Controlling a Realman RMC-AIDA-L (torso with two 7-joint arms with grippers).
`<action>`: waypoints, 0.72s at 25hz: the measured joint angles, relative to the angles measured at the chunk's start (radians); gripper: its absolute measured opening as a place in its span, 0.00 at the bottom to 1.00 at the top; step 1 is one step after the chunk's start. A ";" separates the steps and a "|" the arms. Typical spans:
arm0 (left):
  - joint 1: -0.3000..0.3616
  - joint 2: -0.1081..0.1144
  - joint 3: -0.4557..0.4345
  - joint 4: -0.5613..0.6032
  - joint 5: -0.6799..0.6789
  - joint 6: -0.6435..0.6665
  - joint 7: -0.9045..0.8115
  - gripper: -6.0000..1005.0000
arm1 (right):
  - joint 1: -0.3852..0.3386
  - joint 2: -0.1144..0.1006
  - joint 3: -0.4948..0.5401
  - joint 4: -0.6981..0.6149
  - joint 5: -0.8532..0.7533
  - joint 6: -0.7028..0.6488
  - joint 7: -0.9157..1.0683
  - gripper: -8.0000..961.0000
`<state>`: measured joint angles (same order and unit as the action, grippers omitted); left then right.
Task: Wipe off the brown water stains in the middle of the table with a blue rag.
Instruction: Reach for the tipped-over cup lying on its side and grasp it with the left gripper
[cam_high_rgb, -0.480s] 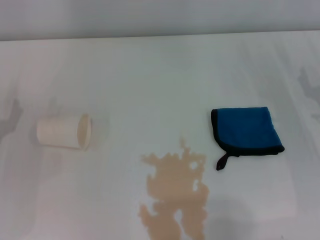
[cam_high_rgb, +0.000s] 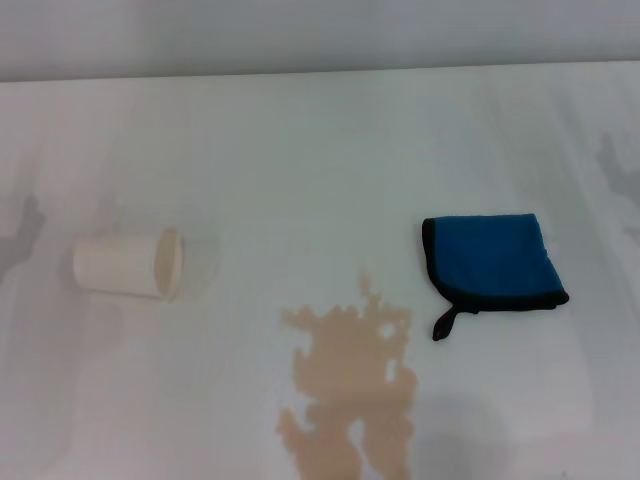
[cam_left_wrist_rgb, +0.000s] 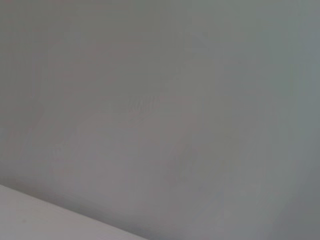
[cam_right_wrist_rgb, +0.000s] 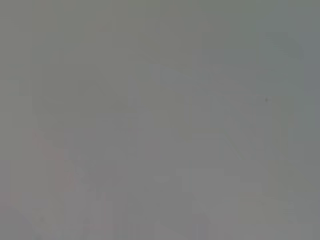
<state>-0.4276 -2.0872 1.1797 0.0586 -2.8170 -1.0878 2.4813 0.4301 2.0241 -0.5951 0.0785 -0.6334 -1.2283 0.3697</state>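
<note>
The pale tan, blotchy patch of brown water stains is sitting low in the middle of my head view, ragged all round with a couple of small white gaps showing through it, and it's running right off the near edge of the picture. It's spreading over the big plain white, smooth tabletop, which is filling pretty much everything I'm looking at. The small folded bright blue rag with the black trimmed edges is lying flat on the table, up and to the right of the stain, near it but not touching, with bare white table showing between them. Its short black loop tag is hanging off the corner nearest the stain and pointing toward me. Way over on the left side, well apart from both, a cream paper cup is lying on its side with the open mouth facing right, toward the stain. Neither gripper is showing up in the head view, and both wrist cameras are only giving me flat grey surface, so I'm not seeing the left or right jaws at all and can't tell whether they're released or clenched.
</note>
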 joint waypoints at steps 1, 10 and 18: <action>-0.002 0.000 0.000 0.001 0.000 0.000 0.000 0.87 | 0.001 0.000 0.000 -0.001 0.000 0.000 0.000 0.89; -0.016 0.020 0.009 0.135 0.063 0.016 -0.121 0.87 | 0.012 -0.002 0.013 -0.028 0.001 0.001 0.000 0.89; -0.034 0.094 0.009 0.329 0.386 0.021 -0.243 0.87 | 0.022 -0.002 0.049 -0.028 0.002 0.003 0.000 0.89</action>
<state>-0.4614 -1.9933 1.1891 0.3879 -2.4315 -1.0668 2.2381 0.4518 2.0218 -0.5464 0.0504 -0.6317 -1.2257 0.3696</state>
